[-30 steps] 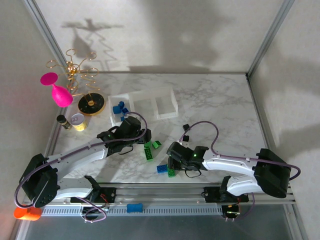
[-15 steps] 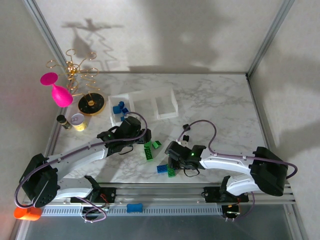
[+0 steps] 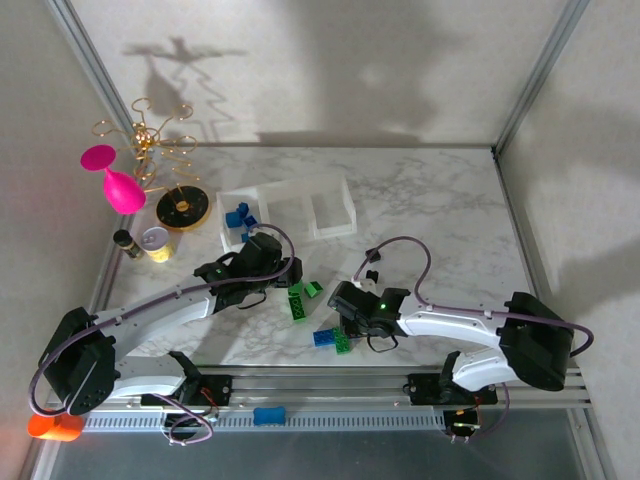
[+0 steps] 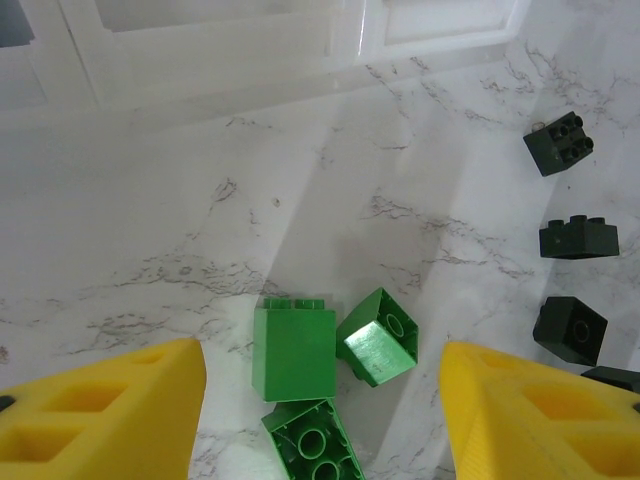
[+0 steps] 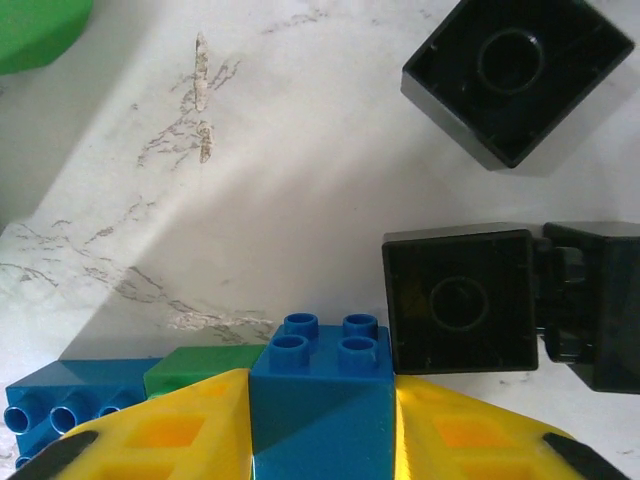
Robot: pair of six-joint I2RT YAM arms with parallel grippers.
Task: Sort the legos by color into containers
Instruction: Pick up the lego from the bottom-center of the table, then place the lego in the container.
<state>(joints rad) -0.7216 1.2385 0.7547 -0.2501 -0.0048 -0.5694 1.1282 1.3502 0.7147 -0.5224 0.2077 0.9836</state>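
Note:
In the right wrist view my right gripper [image 5: 322, 425] is shut on a blue lego [image 5: 322, 385] with its studs facing away, low over the marble. A black lego [image 5: 460, 300] touches the blue one's right side, and two more black ones [image 5: 517, 75] [image 5: 595, 300] lie near. A green lego [image 5: 205, 365] and another blue one [image 5: 70, 410] sit to its left. My left gripper [image 4: 320, 385] hangs open above three green legos [image 4: 294, 350] [image 4: 378, 337] [image 4: 315, 445]. The containers [image 3: 290, 208] stand behind, with blue legos [image 3: 238, 218] in the left compartment.
Four black legos [image 4: 578, 238] lie right of the green ones in the left wrist view. A round black-and-gold dish [image 3: 182, 208], a pink glass [image 3: 118, 185], a gold rack [image 3: 155, 140] and small jars [image 3: 155, 242] crowd the left back. The metal rail [image 3: 330, 385] runs along the near edge.
My right gripper has closed its fingers onto the blue lego and its arm has edged slightly left. The left arm has stayed still.

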